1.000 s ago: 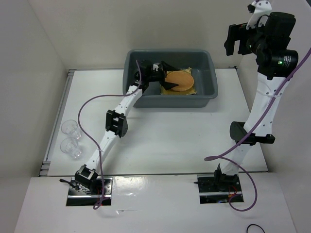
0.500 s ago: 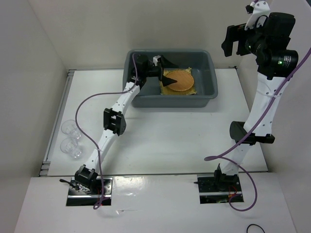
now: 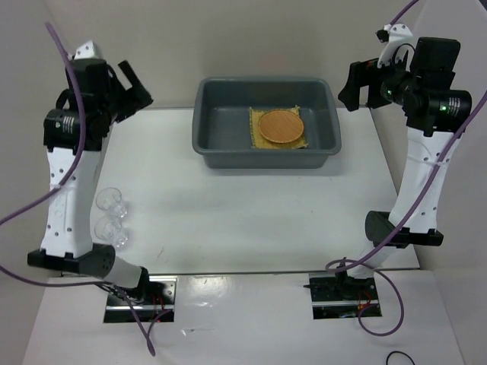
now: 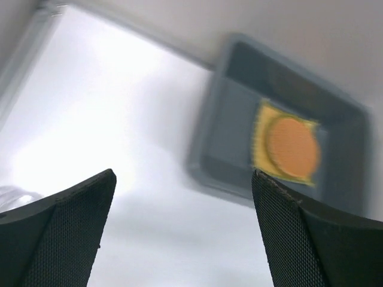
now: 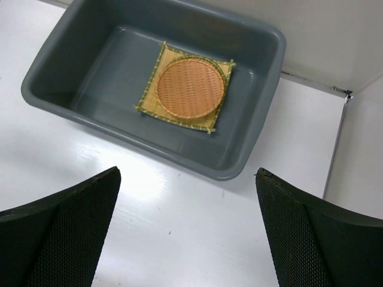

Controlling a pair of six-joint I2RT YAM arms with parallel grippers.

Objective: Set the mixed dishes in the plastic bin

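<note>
Right wrist: orange-brown plate [image 5: 190,88] atop tan mat [image 5: 147,106].

The plastic bin [image 3: 199,125] stands at the far middle of the table [image 3: 251,213], and its mouth is open to a reach from above. Inside, the square mat [image 5: 149,100] with the round plate [image 5: 190,87] on it covers the right part of the floor, while the left part is bare. Two clear cups [image 3: 112,201] stand near the table's left edge, seemingly just beside the left arm. The left gripper [image 3: 137,85] and right gripper [image 3: 351,85] hang high at either side, jaws wide, so the ground before the bin is free.
</note>
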